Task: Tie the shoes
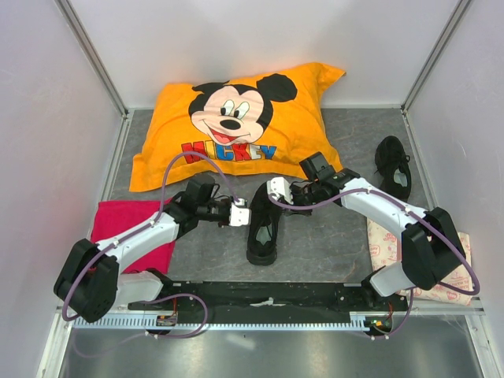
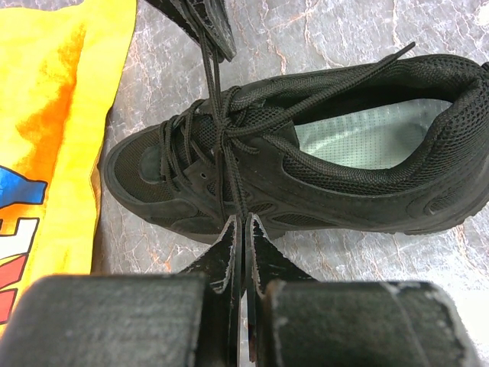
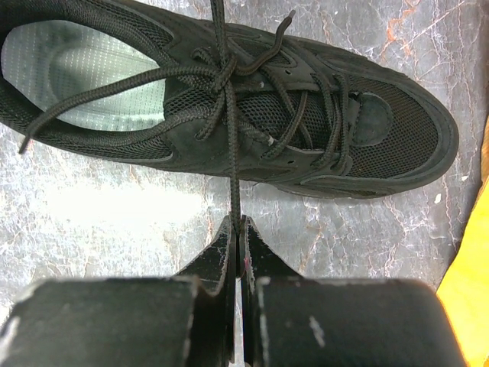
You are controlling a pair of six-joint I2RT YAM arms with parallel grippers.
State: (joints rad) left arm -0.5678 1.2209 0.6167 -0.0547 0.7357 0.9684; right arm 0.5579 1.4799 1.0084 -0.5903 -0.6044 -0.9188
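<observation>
Because the near shoe (image 1: pixel 263 228) lies on the table (image 1: pixel 331 244) between the two arms with its long axis running away from the bases, toe towards the orange pillow (image 1: pixel 236 118), each gripper sits off one flank of it. The left gripper (image 2: pixel 244 228) is just beside its left side, and the right gripper (image 3: pixel 236 228) is just beside its right side, a little farther up the table, so neither arm is clearly nearer. Both have their jaws pressed together with only a thin black lace (image 2: pixel 231 172) between the tips, so each has a strand pinched; whether it is a single strand or a folded loop I cannot tell. The strands run crosswise over the shoe and meet at a crossing (image 3: pixel 228 80) above its middle, so the line between the grippers cuts straight across its length. One loose end (image 2: pixel 367 69) trails over the pale insole (image 2: pixel 367 138) toward the heel. I judge the coming move to be an outward pull, each arm to its own side, to cinch that crossing. The other shoe (image 1: pixel 393 165) lies well apart at the far right of the table.
</observation>
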